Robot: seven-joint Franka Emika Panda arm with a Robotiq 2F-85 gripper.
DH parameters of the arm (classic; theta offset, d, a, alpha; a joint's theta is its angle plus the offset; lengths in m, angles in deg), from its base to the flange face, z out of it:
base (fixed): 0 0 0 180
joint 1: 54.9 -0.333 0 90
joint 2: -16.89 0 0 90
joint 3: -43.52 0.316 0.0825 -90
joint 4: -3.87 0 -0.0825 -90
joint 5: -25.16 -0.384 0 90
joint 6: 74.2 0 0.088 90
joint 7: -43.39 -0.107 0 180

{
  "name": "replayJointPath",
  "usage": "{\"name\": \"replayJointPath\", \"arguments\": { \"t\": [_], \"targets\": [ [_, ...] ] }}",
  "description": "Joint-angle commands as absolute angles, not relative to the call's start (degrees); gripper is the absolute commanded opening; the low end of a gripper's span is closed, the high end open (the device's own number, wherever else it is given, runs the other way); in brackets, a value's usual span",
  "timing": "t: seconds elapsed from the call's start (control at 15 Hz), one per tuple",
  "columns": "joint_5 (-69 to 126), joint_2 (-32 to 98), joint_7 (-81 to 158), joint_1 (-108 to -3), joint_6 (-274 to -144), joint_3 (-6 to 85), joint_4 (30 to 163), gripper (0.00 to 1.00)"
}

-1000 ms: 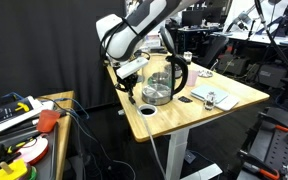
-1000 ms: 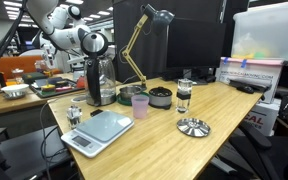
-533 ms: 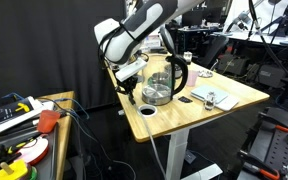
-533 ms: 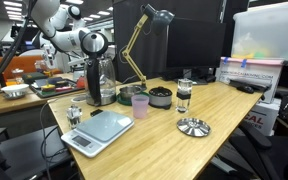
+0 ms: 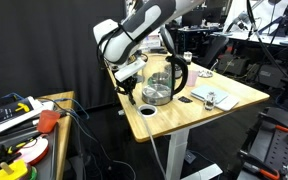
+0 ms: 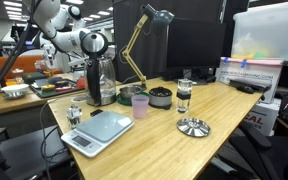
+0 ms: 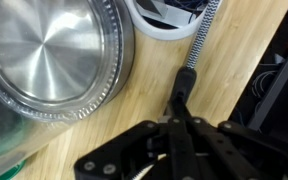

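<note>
My gripper (image 7: 180,102) is shut, its two fingers pressed together low over the wooden table (image 7: 104,130). A braided grey cable (image 7: 200,38) runs past a white-rimmed hole (image 7: 164,28) in the table down to my fingertips; whether it is pinched I cannot tell. Beside the gripper stands a glass kettle with a shiny metal base (image 7: 44,55). In an exterior view the gripper (image 5: 132,82) hangs at the table's corner, just beside the kettle (image 5: 160,85). The kettle (image 6: 103,85) hides the gripper in an exterior view.
On the table stand a digital scale (image 6: 99,130), a pink cup (image 6: 140,104), a black bowl (image 6: 160,97), a glass (image 6: 183,95), a metal dish (image 6: 193,127) and a desk lamp (image 6: 144,35). A cluttered side table (image 5: 24,125) stands nearby.
</note>
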State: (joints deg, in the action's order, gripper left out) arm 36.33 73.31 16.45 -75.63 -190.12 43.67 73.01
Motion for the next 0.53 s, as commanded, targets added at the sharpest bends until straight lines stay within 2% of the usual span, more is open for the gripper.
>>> {"name": "replayJointPath", "arguments": {
  "t": [0.0, 0.47],
  "targets": [
    [34.3, 72.4, 16.3, -75.4, -189.7, 43.6, 74.2, 0.00],
    [31.7, 69.9, 15.7, -74.4, -192.0, 43.5, 76.7, 0.00]
  ]
}}
